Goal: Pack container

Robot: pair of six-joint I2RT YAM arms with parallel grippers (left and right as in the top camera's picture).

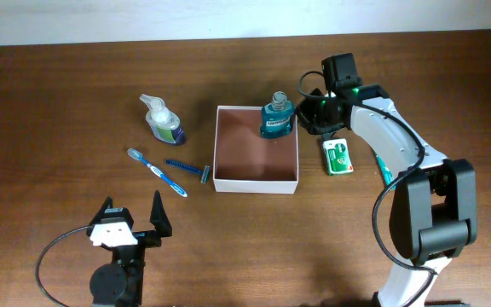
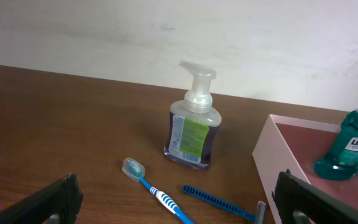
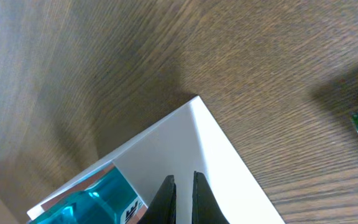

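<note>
The right tool (image 3: 182,198) is nearly shut, with only a thin sliver between its two dark fingers and nothing caught in it. It hangs over the white wall at the far right corner of the container (image 1: 256,184), and whether it touches the wall cannot be told. The left tool (image 1: 132,207) stands wide open and holds nothing, over bare tabletop (image 1: 58,102) near the front edge.

The container sits mid-tabletop with its reddish-brown inside showing. A teal mouthwash bottle (image 1: 275,119) leans in its far right corner, and nothing else is in it. To its left lie a clear pump bottle (image 1: 164,121), a blue toothbrush (image 1: 157,171) and a blue razor (image 1: 189,168), with the razor's head just beside the container's left wall. A small green packet (image 1: 338,157) lies just beside its right wall.

The left wrist view best shows the purple liquid in the pump bottle and the Listerine label. Only the right wrist view shows the gap between the right fingers
</note>
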